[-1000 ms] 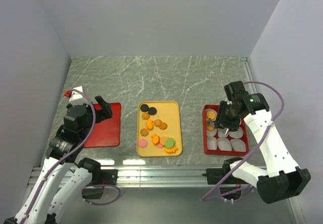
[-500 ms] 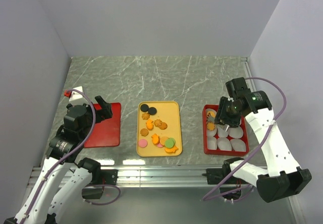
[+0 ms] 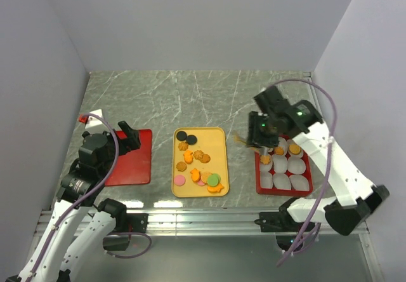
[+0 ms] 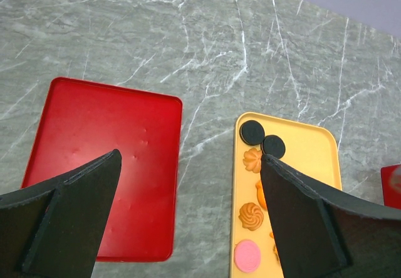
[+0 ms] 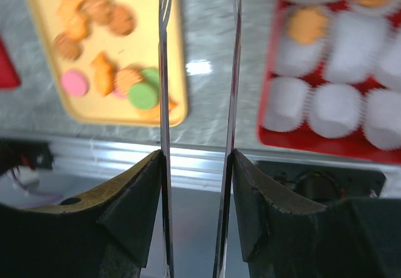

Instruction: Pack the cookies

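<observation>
Right hand (image 3: 246, 140) has swung left off the red plastic box (image 3: 283, 192) (blades apart; cannot tell if holding); small flat cookies (image 3: 204, 158) trail near-to-far along the yellow plastic tray (image 3: 213, 139).

Small flat coin-sized cookies (image 3: 203, 158) — orange, brown, two black, pink, green — scattered flat on yellow tray (image 3: 217, 139); few orange ones in red box (image 3: 259, 183).

— Can you read any word or number in these views?
— No, nothing. The yellow tray (image 3: 217, 143), the red box (image 3: 258, 177) and the red lid (image 3: 133, 161) are plain, with no label or brand.
— Is something printed on the arms?
— No print that I can read. The right arm (image 3: 317, 142) shows only a small green light, not a letter.
</observation>
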{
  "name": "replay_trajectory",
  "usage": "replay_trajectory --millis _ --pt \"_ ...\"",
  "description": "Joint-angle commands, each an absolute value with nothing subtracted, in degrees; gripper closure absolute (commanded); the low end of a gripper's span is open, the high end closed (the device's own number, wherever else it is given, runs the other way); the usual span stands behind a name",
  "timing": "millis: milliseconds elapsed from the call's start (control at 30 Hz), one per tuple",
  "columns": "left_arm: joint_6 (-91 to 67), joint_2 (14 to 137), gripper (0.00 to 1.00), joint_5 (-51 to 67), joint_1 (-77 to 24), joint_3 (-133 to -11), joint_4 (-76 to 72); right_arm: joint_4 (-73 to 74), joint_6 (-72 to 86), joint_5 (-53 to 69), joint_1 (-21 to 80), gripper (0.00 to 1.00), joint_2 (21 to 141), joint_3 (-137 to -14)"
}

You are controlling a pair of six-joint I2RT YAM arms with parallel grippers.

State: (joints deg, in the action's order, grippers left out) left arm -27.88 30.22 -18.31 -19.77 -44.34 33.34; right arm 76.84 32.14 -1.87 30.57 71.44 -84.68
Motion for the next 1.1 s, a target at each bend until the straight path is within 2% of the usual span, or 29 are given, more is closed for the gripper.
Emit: replay_trajectory --millis 0,167,400,700,1067 --pt "-27.7 30.0 0.01 -19.0 -19.3 -44.9 32.0 74.3 36.4 -2.6 37.8 0.46 76.4 -88.8" --pt "-27.7 29.1 0.01 -19.4 -19.1 -44.8 31.9 72.7 37.4 -2.3 48.0 0.46 83.9 -93.5" --pt "-27.9 28.9 0.01 -19.7 -18.8 -44.9 32.1 75.1 36.4 -3.8 56.9 0.46 97.5 -105.8" --pt "-27.9 28.3 0.01 -20.0 -18.6 -44.9 32.1 76.3 35.7 -2.6 59.6 0.46 106.4 -112.7" --pt "-27.8 28.3 0.01 -19.7 -18.3 -44.9 32.0 74.8 36.0 -3.1 59.8 0.46 107.1 -108.6"
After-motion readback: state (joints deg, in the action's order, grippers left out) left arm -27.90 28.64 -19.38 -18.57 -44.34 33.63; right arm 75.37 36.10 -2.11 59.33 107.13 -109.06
